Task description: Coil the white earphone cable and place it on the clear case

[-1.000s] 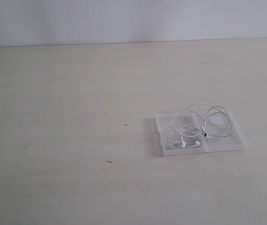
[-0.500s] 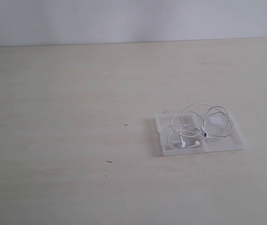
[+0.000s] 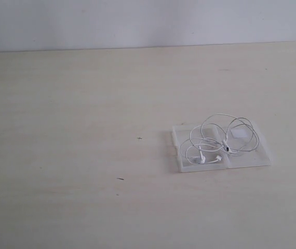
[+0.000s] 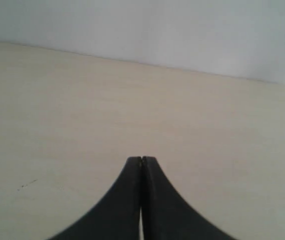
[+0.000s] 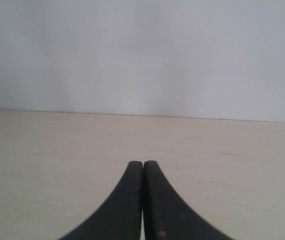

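**Cable sitting on the case, both grippers closed up**

In the exterior view the case (image 3: 252, 158) lies flat and opened out on the table (image 3: 85, 104), right of centre and a bit below the middle of the frame. The cable (image 3: 216, 143) is piled on top of it in a few loose, messy loops, more of a tangle than a tidy coil. The loops spread over both halves, and the upper ones poke slightly past the case's far edge. The earbuds (image 3: 202, 158) lie close together on the left half. The little white sticker (image 3: 238, 133) is on the right half, with a loop running around it.

There are two tiny dark marks (image 3: 139, 138) on the wood left of the case, one level with it and one lower down.

In the left wrist view, the left gripper (image 4: 141, 161) has its black fingers pressed together, tips touching, over plain tabletop. The right gripper (image 5: 143, 164) looks the same in its own view, fingers together, with the pale wall (image 5: 142, 55) behind the table edge.
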Tool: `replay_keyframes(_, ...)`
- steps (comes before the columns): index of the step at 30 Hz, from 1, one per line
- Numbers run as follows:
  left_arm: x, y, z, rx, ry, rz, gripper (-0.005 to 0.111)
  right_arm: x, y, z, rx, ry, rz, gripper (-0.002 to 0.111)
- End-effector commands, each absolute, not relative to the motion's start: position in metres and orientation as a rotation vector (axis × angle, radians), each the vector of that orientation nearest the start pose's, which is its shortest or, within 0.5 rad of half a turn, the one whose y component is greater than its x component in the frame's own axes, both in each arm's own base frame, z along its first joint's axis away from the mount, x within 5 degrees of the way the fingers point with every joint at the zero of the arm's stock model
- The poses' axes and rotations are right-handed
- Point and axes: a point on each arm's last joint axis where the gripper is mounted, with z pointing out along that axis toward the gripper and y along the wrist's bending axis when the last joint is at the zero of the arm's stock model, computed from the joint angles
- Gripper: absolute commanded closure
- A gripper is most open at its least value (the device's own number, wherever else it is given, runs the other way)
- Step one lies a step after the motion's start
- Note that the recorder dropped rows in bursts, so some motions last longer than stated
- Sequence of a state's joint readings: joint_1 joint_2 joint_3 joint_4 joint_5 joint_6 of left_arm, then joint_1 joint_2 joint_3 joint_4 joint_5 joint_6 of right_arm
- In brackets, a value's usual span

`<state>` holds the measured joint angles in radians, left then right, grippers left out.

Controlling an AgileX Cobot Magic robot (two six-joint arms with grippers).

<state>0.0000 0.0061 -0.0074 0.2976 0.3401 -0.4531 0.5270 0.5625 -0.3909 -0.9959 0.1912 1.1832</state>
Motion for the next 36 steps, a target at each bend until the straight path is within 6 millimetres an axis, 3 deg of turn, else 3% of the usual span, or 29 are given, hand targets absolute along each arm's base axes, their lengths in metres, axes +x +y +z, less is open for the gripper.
replay_keyframes(1,0.0522,0.0043,0.1811,-0.134,1.856,-0.031,0.107,0.1120,0.0481,0.2892,-0.179,1.763,0.381,0.108)
replay_keyframes(36,0.0531,0.0037,0.1810,-0.133,1.837,-0.040,0.107,0.1119,0.0484,0.2894,-0.181,1.761,0.384,0.108)
